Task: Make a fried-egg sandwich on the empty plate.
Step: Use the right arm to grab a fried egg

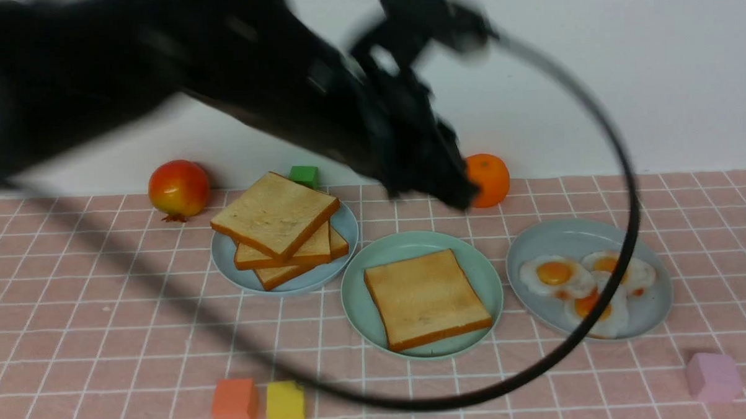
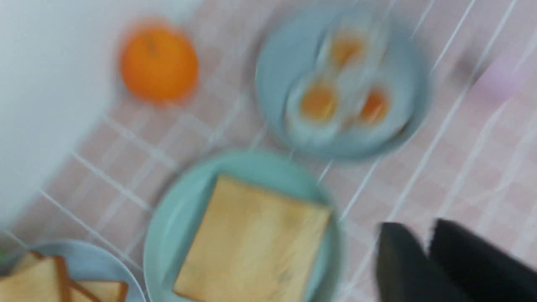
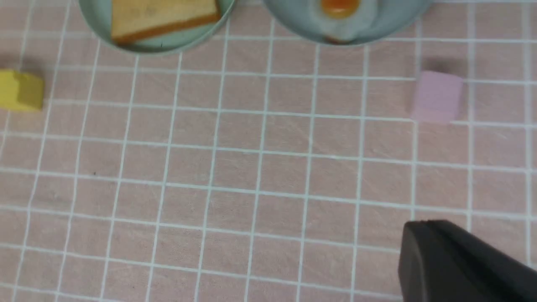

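Our left hand [image 1: 454, 191] is blurred, jaws pinched together with nothing in them, and hangs above the counter [image 1: 104, 318] just beside the orange [image 1: 488, 179]. Just below it, on our side, is the mint-green plate [image 1: 375, 259] with one toast slice [image 1: 426, 297] flat on it. To its right, fried eggs [image 1: 555, 272] on a blue-grey plate [image 1: 535, 238]; to its left, the toast pile [image 1: 277, 216]. Our right hand [image 3: 423, 243] is closed, low over the counter, with both plates well ahead of it.

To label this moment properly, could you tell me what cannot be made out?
Front view: motion blur smears the left gripper; its cable crosses the fried eggs.
Left wrist view: blur throughout; toast stack cut by the edge.
Right wrist view: mint-green plate cut off; right gripper mostly out of frame.
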`<move>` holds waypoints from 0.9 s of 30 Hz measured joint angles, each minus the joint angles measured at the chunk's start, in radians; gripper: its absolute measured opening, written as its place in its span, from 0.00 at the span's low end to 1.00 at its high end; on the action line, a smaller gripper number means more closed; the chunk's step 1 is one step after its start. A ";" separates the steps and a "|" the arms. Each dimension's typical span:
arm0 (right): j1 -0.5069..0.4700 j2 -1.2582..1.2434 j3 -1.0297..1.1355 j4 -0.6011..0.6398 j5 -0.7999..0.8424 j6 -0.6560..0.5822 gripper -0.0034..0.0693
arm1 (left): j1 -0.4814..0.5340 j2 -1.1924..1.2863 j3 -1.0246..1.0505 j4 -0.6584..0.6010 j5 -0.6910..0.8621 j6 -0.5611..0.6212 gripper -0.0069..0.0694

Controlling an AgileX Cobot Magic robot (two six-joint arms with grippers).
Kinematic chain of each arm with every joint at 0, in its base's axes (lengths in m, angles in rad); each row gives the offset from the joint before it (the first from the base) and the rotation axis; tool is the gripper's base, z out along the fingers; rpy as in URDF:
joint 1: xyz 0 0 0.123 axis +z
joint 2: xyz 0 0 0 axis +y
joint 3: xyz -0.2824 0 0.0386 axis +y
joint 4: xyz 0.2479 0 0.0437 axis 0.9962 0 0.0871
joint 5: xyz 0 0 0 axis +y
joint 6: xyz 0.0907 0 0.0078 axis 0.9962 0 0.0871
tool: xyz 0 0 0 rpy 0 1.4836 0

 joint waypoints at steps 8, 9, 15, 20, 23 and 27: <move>0.240 0.489 -0.187 -0.202 -0.114 -0.104 0.08 | 0.000 -0.499 0.386 -0.086 0.028 -0.037 0.11; 0.267 0.531 -0.198 -0.244 -0.119 -0.114 0.08 | 0.000 -0.542 0.434 -0.089 0.028 -0.041 0.11; 0.332 0.764 -0.248 -0.441 -0.223 -0.135 0.11 | 0.000 -0.820 0.717 -0.105 -0.007 -0.075 0.11; 0.332 0.866 -0.299 -0.457 -0.335 -0.198 0.22 | 0.000 -0.912 0.758 -0.106 -0.008 -0.079 0.11; 0.332 0.943 -0.341 -0.462 -0.381 -0.267 0.38 | 0.000 -0.935 0.760 -0.108 -0.008 -0.081 0.11; 0.333 1.047 -0.384 -0.488 -0.396 -0.310 0.65 | 0.000 -0.936 0.761 -0.110 -0.002 -0.081 0.11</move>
